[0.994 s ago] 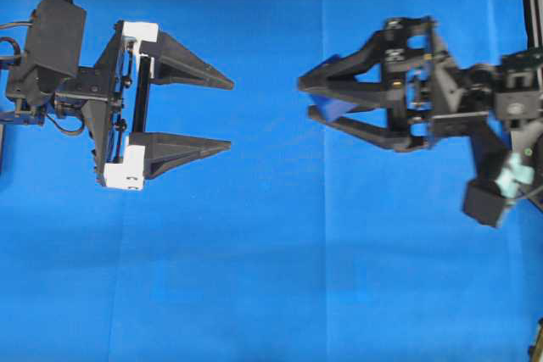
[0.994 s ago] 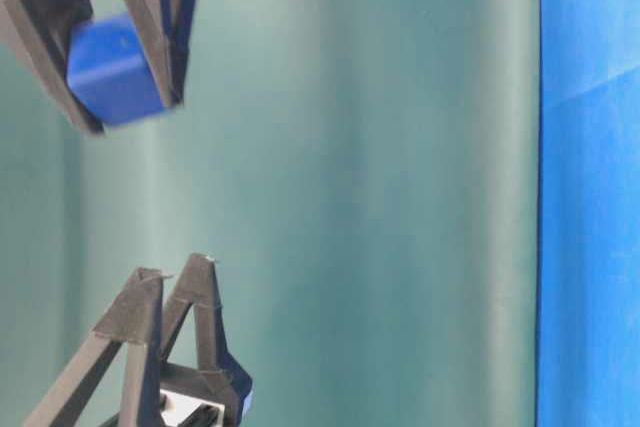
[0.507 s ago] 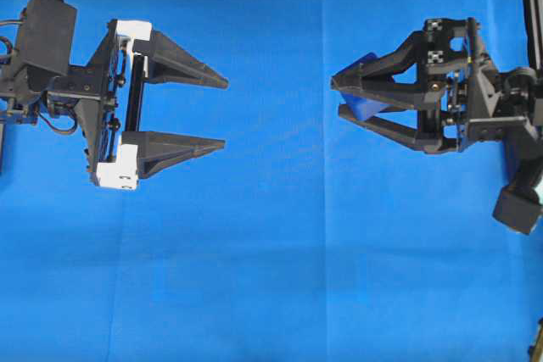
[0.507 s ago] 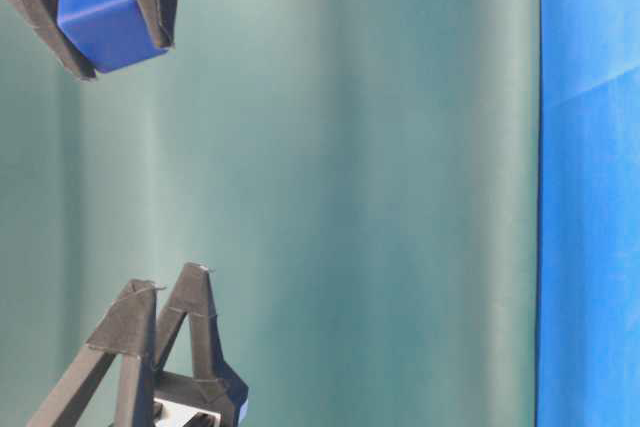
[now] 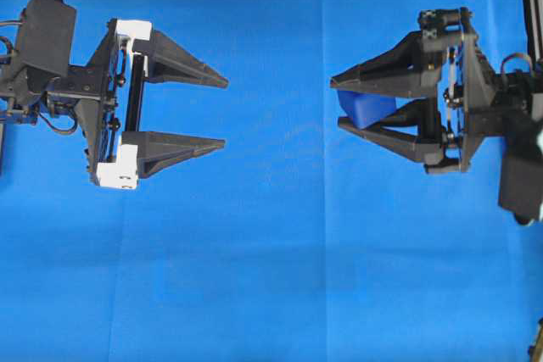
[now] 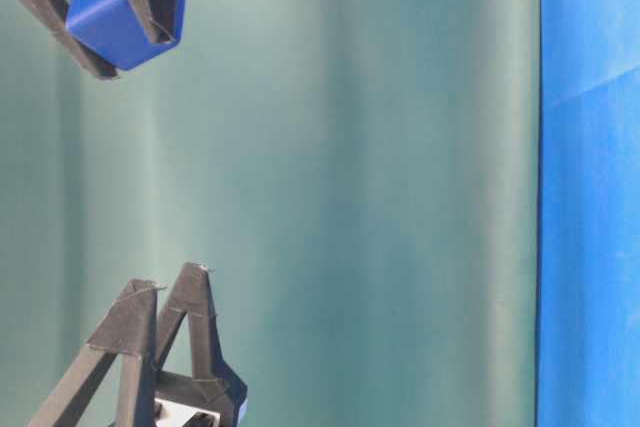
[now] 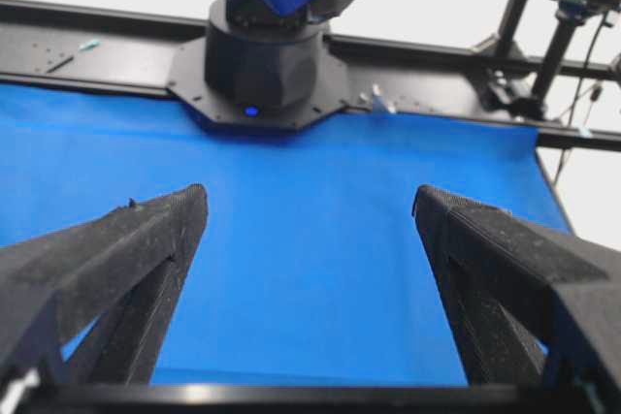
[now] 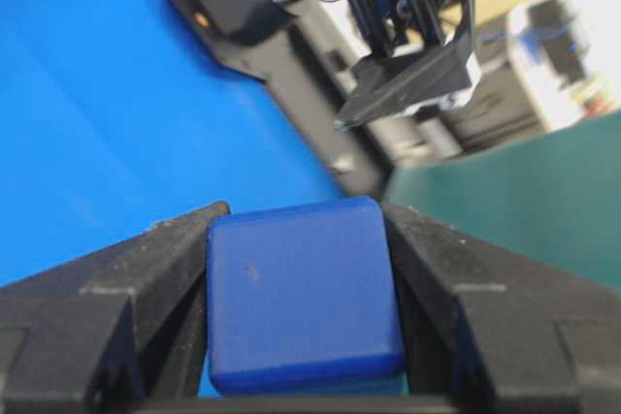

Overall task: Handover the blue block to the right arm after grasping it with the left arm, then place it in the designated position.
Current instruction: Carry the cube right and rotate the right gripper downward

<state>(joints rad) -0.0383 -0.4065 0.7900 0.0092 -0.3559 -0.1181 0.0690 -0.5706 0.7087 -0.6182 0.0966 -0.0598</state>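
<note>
At the right of the overhead frame, the right arm's all-black gripper (image 5: 339, 103), pinching the small dark-blue rounded cube (image 5: 366, 108), is drawing away rightward and rolling, while the white-bracketed left gripper (image 5: 222, 114) is staying spread and empty at left: handover done, placement apparently pending.

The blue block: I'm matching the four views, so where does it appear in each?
Overhead: blue block, right of centre, clamped.
Table-level: top left.
Left wrist: not identifiable.
Right wrist: bottom centre.
Shared landmark: the right hand gripping it; blue cloth too.
</note>
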